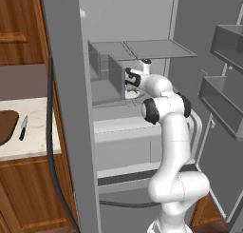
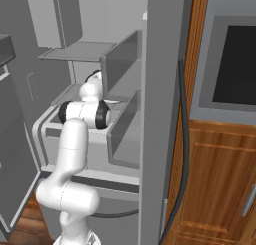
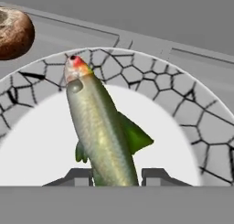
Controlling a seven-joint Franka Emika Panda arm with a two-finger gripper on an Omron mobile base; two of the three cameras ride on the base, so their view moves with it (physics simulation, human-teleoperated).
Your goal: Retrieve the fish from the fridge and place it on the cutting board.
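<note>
A white robot arm reaches into an open grey fridge point(image 1: 156, 18), its hand low over a shelf. Seen from the hand, the gripper point(image 3: 116, 176) straddles the tail end of the fish point(image 3: 100, 127). The two dark tips point(image 3: 78, 176) stand close on either side of the body, narrowed around it. Whether they already press on it cannot be told.

The fish lies on a white plate point(image 3: 41, 150) with a cracked-pattern rim, directly under the gripper. Its red-marked head points away from the tips. Beyond the plate, up and to the left of the gripper, sits a round brown item point(image 3: 13, 33), partly cut off.

The step in hand looks like grasping the fish. The next move likely calls for a firm hold, then a straight lift clear of the plate before drawing back out between the shelves.

Far to the arm's left, outside the fridge, a pale counter point(image 1: 33, 132) carries the board point(image 1: 5, 125), with a knife point(image 1: 23, 128) just beside it.

Count: one fish, one plate, one brown item, one board, one knife, one gripper.
</note>
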